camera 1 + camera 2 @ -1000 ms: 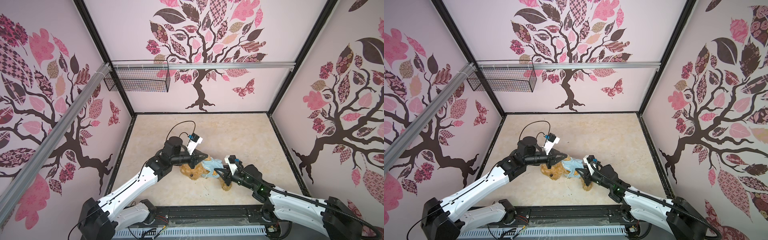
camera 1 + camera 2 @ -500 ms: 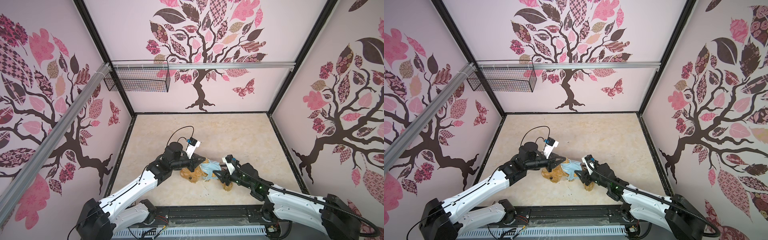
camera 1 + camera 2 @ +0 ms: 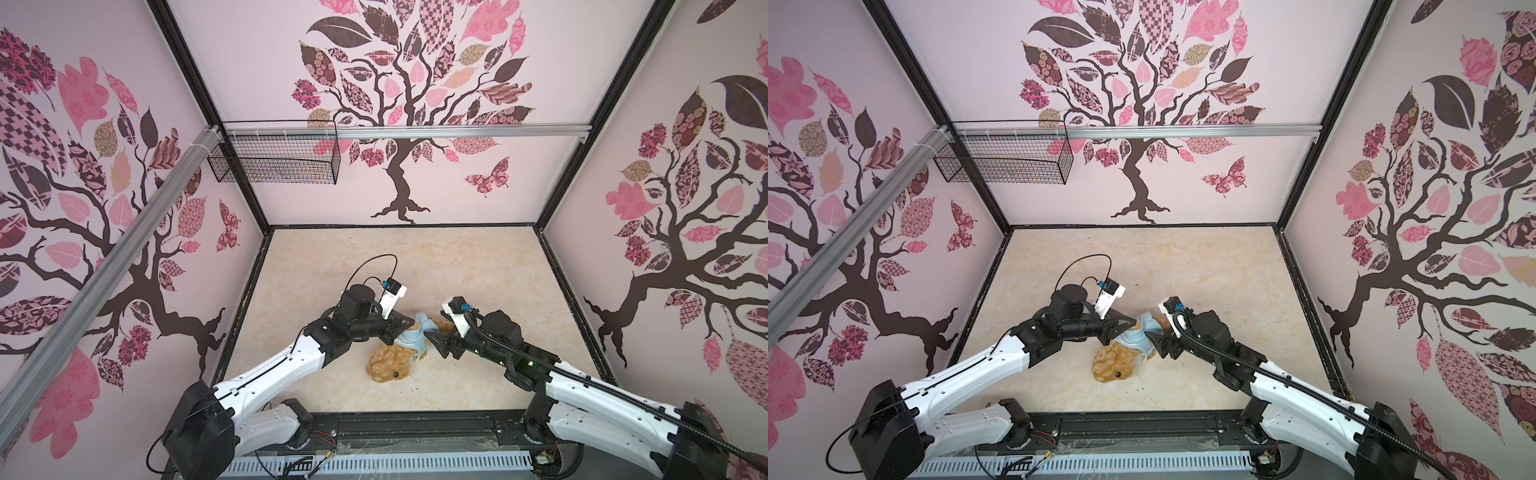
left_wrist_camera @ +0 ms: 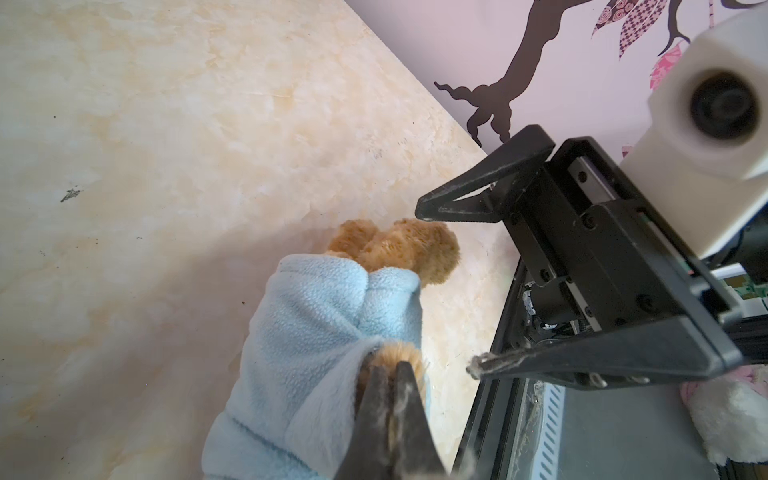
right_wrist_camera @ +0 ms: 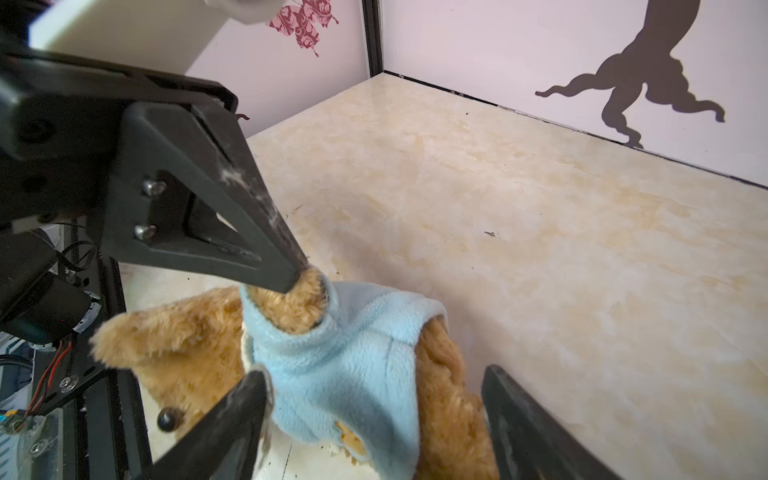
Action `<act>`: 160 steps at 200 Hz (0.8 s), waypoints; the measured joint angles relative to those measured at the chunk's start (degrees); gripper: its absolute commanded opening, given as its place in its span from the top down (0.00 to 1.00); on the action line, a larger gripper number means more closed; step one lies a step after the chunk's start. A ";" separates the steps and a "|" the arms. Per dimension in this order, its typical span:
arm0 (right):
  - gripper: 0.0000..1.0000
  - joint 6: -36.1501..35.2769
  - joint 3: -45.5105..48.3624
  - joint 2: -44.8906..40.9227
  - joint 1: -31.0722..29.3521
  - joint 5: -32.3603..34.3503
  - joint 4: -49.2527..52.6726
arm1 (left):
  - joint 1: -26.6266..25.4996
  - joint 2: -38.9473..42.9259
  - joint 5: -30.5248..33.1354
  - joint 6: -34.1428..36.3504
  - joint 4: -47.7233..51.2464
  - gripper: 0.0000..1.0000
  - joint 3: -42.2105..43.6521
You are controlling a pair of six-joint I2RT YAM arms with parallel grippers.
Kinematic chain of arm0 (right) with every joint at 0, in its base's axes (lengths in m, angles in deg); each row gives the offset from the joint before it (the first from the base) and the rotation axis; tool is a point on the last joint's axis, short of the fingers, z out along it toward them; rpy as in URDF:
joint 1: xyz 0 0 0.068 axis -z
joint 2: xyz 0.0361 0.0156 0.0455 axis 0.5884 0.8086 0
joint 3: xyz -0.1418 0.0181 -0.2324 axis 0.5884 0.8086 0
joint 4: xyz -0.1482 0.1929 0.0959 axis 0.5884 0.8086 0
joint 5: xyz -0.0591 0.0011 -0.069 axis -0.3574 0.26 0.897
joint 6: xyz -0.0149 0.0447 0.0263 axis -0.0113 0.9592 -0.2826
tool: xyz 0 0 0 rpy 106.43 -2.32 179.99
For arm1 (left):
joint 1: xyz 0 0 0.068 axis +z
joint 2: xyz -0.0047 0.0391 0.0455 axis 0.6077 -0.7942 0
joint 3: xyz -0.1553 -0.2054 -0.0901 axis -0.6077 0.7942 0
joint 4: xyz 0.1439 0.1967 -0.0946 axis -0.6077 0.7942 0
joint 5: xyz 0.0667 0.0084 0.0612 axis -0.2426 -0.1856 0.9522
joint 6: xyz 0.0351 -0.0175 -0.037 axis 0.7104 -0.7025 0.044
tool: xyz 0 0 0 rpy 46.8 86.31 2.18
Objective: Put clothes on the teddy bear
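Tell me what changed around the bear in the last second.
The right gripper has opened and now straddles the body of the teddy bear without gripping; what it held before is unclear. The bear has turned, head toward the robot's side, legs away from it. The left gripper stays shut on the paw poking from the sleeve of the light blue hoodie.

The hoodie [image 5: 345,357] hides the trunk of the teddy bear [image 5: 187,345], and the right wrist view's edge cuts off its lower part. In both top views its paws are too small to tell.
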 measured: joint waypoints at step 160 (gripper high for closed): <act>0.53 2.60 6.40 19.43 -3.23 -4.13 -29.27 | -2.03 -0.42 0.09 -6.12 0.24 1.00 -1.18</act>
